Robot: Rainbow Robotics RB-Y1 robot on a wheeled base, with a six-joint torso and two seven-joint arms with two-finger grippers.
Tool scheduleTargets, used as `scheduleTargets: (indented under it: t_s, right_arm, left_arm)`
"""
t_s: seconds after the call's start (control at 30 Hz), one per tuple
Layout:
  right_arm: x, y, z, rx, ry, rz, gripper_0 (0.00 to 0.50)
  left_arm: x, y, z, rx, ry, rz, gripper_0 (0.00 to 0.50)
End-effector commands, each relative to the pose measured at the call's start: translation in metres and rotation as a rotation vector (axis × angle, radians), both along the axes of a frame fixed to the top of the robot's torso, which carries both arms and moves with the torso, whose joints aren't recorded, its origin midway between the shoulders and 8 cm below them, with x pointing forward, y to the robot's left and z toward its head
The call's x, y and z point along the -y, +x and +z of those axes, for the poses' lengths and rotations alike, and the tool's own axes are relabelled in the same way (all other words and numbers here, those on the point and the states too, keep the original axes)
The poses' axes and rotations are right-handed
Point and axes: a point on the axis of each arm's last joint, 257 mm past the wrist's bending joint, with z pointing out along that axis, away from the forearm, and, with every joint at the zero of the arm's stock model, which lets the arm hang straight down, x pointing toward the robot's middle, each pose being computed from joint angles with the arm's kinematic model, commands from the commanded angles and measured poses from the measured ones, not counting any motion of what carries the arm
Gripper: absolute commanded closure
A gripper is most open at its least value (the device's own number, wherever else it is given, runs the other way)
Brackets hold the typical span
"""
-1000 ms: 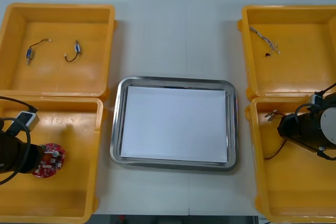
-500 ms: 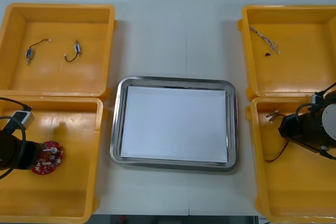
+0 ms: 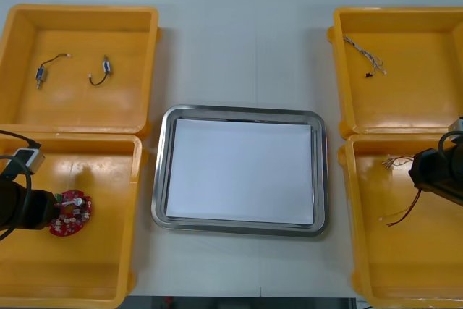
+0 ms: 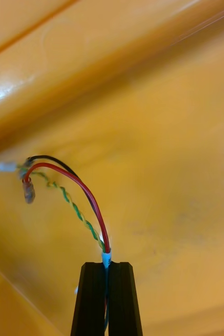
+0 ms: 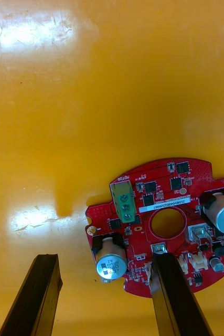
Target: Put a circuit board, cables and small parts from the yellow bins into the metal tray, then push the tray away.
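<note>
A round red circuit board (image 3: pixel 70 213) lies on the floor of the near left yellow bin (image 3: pixel 108 179). My left gripper (image 3: pixel 49 211) is low over it and open. In the left wrist view one finger (image 5: pixel 172 294) overlaps the edge of the board (image 5: pixel 167 223), and the other finger stands off it over bare bin floor. My right gripper (image 3: pixel 427 175) is in the near right yellow bin (image 3: pixel 376 265), shut on a red and yellow cable (image 3: pixel 405 211). In the right wrist view the cable (image 4: pixel 83 192) rises from between the closed gripper's (image 4: pixel 106 265) fingertips, clear of the bin floor.
The metal tray (image 3: pixel 239 115), white inside, sits in the middle between the bins. The far left bin (image 3: pixel 79 12) holds two small metal parts (image 3: pixel 105 69) with short wires. A thin cable (image 3: pixel 365 52) lies in the far right bin (image 3: pixel 398 16).
My left gripper has opened and let go of the circuit board, which shifted slightly. My right gripper has closed on the cable and drawn back to the right, lifting it.
</note>
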Motion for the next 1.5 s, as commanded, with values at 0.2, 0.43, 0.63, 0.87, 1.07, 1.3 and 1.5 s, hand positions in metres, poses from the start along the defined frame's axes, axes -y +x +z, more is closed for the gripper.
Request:
scheduleTargets:
  t_s: [0.2,0.43,0.63,0.87,1.07,1.3,1.5]
  right_arm:
    - [0.025,-0.017,0.069,0.033,-0.129,0.116,0.500]
    - [0.022,-0.016,0.097,0.097,-0.172,0.160,0.500]
    - [0.005,-0.025,0.110,0.119,-0.173,0.246,0.500]
    - [-0.018,-0.040,0.123,0.132,-0.204,0.382,0.500]
    - [-0.034,-0.054,0.134,0.128,-0.235,0.493,0.500]
    - [-0.050,-0.074,0.140,0.113,-0.277,0.616,0.500]
    - [-0.064,-0.089,0.139,0.090,-0.289,0.708,0.500]
  left_arm:
    - [-0.023,0.015,0.035,0.040,0.092,-0.035,0.000]
    - [-0.021,0.015,0.053,0.032,0.100,-0.026,0.000]
    - [-0.018,0.023,0.062,0.043,0.085,-0.006,0.000]
    - [-0.013,0.036,0.064,0.047,0.022,0.044,0.000]
    - [-0.011,0.046,0.062,0.045,-0.025,0.082,0.000]
    - [-0.003,0.048,0.057,0.029,-0.077,0.114,0.000]
    - [0.007,0.047,0.042,0.000,-0.102,0.132,0.000]
